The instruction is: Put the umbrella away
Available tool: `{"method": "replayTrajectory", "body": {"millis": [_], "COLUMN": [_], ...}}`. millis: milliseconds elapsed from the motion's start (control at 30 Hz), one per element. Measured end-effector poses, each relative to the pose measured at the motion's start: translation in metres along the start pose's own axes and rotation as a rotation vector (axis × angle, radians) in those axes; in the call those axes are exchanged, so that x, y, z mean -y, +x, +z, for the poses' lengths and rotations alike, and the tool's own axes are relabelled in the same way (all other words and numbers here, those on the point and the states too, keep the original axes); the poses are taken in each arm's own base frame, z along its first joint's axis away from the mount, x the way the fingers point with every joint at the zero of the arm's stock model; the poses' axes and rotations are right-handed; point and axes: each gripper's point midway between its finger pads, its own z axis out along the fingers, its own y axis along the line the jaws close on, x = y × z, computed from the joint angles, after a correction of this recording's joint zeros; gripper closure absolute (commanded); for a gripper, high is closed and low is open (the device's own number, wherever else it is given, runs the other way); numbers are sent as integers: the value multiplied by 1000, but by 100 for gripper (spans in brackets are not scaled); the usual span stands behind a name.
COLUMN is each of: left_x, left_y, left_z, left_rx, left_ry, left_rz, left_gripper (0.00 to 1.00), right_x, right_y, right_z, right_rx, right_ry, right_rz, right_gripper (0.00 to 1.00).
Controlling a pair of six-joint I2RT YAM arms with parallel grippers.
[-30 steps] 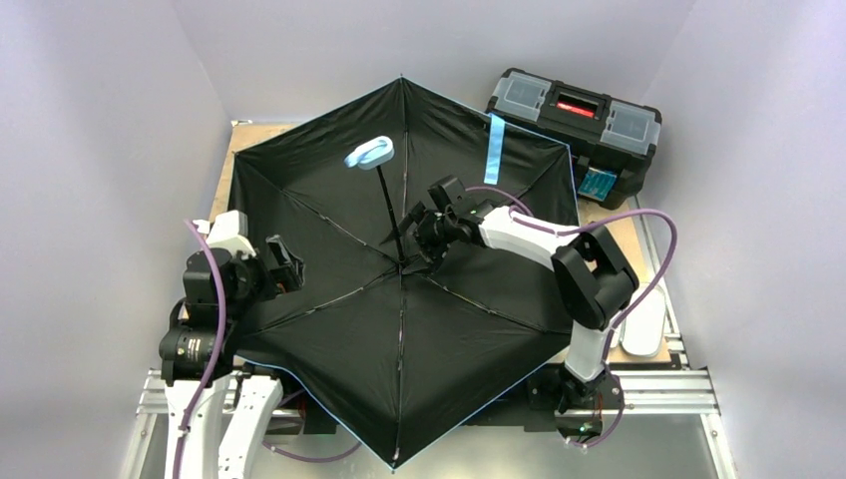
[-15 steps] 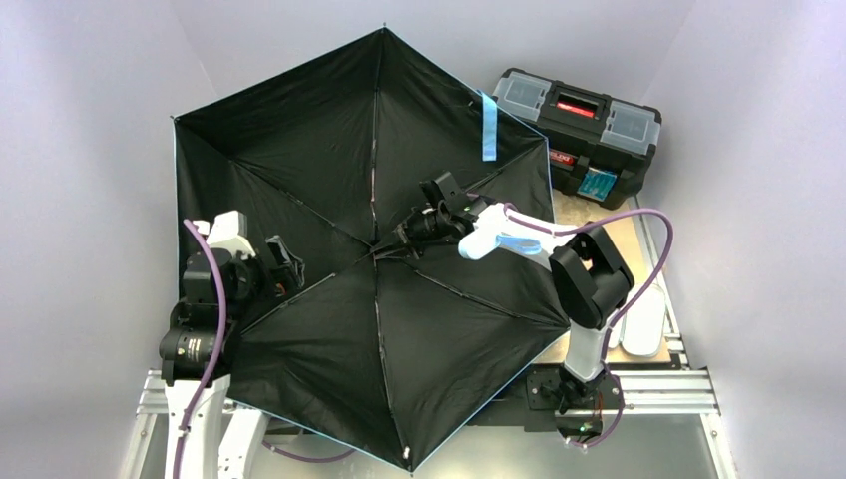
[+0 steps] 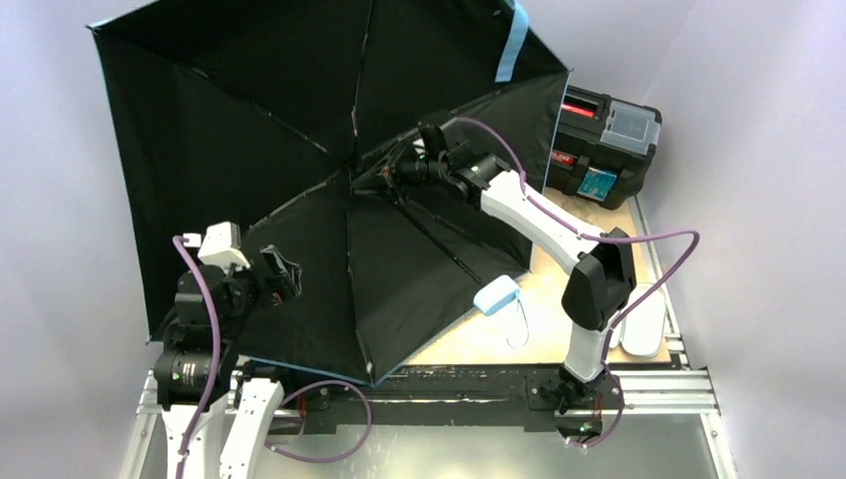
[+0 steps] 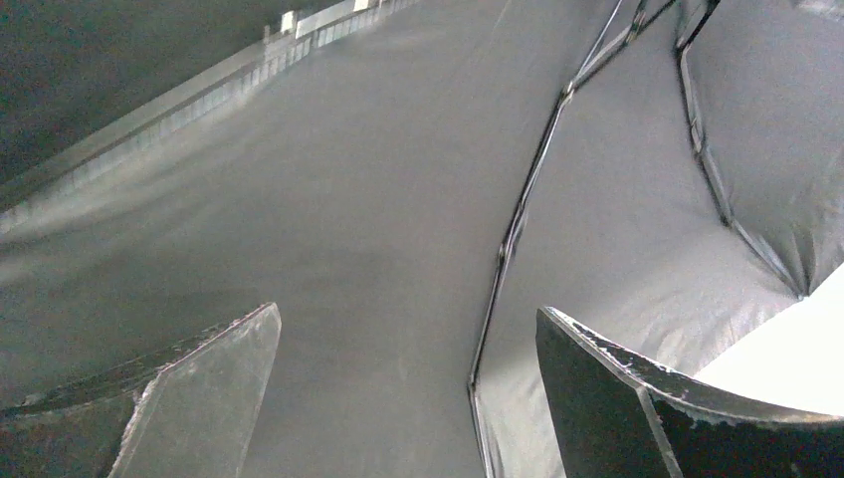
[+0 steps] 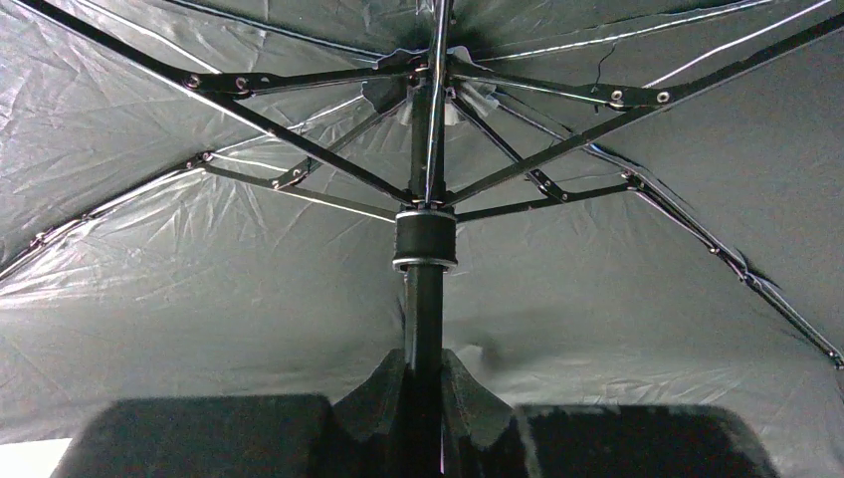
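Note:
The umbrella is open, its black inside facing me, tilted up toward the back left. Its black shaft slants down to the pale blue handle, which hangs low over the table. My right gripper is shut on the shaft just below the runner; in the right wrist view the shaft is pinched between the jaws of this gripper, with ribs spreading above. My left gripper stands open beside the canopy's lower left part; in its own view, this gripper faces canopy fabric and a rib, touching nothing.
A black toolbox with clear lid compartments sits at the back right, partly behind the canopy. A white oblong object lies at the table's right edge. The wooden tabletop shows under the handle. Grey walls close in on three sides.
The right gripper has shut on the shaft and lifted it. The canopy has tipped up toward the back left, and the handle has swung down to the right. The left gripper stayed open.

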Motion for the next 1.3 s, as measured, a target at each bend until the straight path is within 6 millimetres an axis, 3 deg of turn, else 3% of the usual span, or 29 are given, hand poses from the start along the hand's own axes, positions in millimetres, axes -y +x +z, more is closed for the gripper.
{"method": "replayTrajectory", "body": {"millis": [133,233,500,633,767,900,967,1167,1300], "left_x": [5,23,83,105,125,135,136,131,142], "left_y": [-8,-24,-52,-56,-59,-49,-40,0,26], "left_z": [-12,-28,-71,-78,-80,-70,-61,-24,-15], "left_rx": [27,70,121,93,67,28,-1,-102,-193], "left_ry": [22,104,413,529,648,734,759,774,820], "left_rz": [0,0,-42,-72,-95,-115,-131,-178,-162], "left_gripper": [0,0,7,9,9,6,4,4,6], "right_x": [-39,-57,-78,-91,-106,-114,-112,-84,-71], "right_y": [-4,-7,-26,-32,-33,-34,-36,-47,-51], "right_z": [-18,-28,-37,-47,-70,-84,-81,-64,-56], "right_rx": [76,130,311,416,537,624,644,661,660], "right_ry": [-87,-127,-154,-185,-250,-311,-322,-294,-282], "right_rz": [-116,-190,-375,-464,-560,-624,-640,-646,-643], "right_gripper": [100,100,100,100,100,100,100,100,100]}}
